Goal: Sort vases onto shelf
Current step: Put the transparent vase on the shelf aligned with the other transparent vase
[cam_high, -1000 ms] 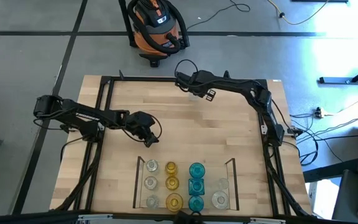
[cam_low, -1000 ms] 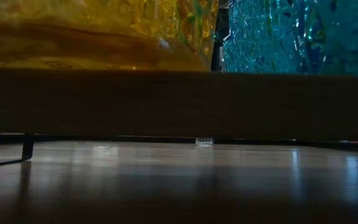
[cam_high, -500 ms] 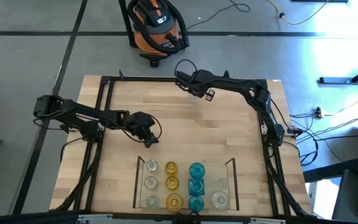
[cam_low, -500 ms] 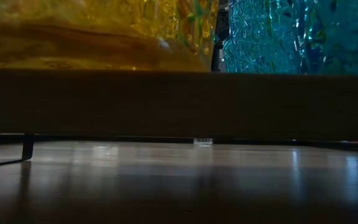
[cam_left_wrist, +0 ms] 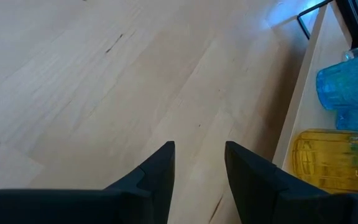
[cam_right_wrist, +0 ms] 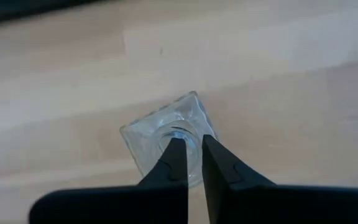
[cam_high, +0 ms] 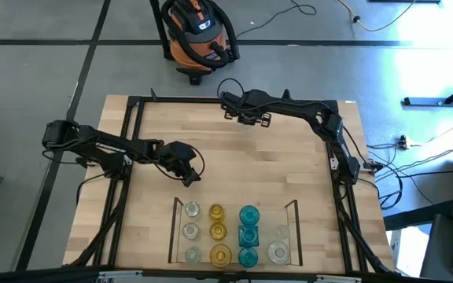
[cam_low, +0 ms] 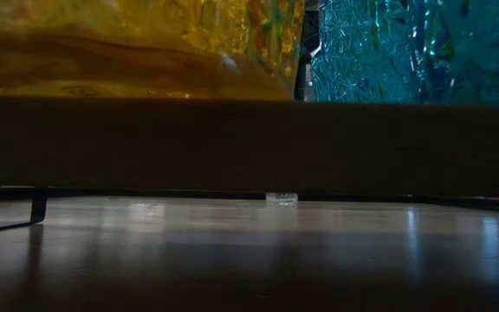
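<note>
Vases sorted on a railed shelf, one clear vase gripped at the far edge

Wooden table [cam_high: 234, 157] is seen from above, framed in black. At its near edge, the shelf [cam_high: 292, 212] is filled with rows of clear, amber and teal vases [cam_high: 248, 214]. Near mid-table, just beyond the shelf, the left gripper [cam_left_wrist: 197, 163] is held with its fingers partly apart and nothing between them. Near the far edge, the right gripper [cam_right_wrist: 191, 155] is closed tightly on the rim of a square clear vase [cam_right_wrist: 145, 134] standing on the wood.

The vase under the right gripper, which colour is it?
Clear glass vase; best seen in the right wrist view.
</note>
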